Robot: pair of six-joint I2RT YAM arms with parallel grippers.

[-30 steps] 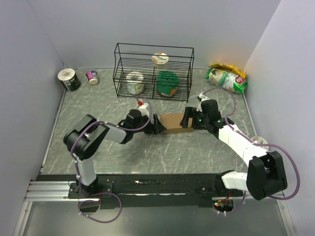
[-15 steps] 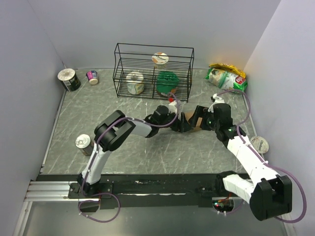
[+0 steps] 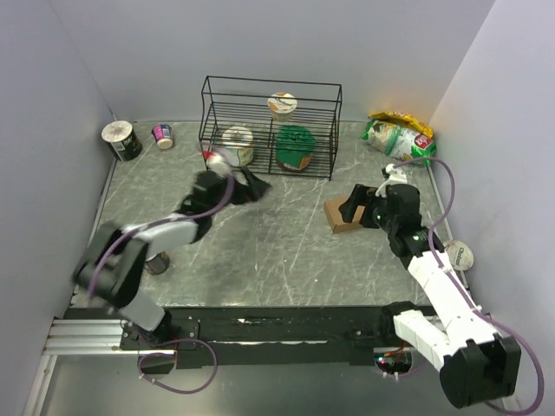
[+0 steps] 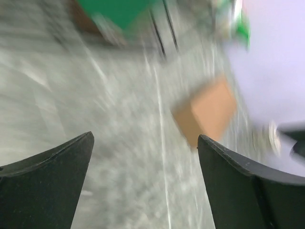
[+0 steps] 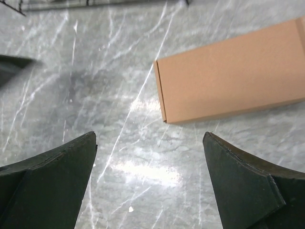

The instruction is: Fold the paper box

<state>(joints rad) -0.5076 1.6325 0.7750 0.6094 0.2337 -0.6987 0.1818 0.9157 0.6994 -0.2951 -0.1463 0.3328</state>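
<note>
- The paper box [image 3: 340, 215], a closed oblong, lies toward 3 o'clock on the table [image 3: 286, 251].
- The right gripper [image 3: 354, 204] is just beside it, jaws spread and empty.
- The left gripper [image 3: 250, 184] is well apart at the box's 9 o'clock, jaws spread and empty.

On the table [image 3: 286, 260], the paper box [image 3: 340, 215] is seen just ahead of the right gripper [image 3: 354, 202], well apart from the left gripper [image 3: 251, 185].
</note>
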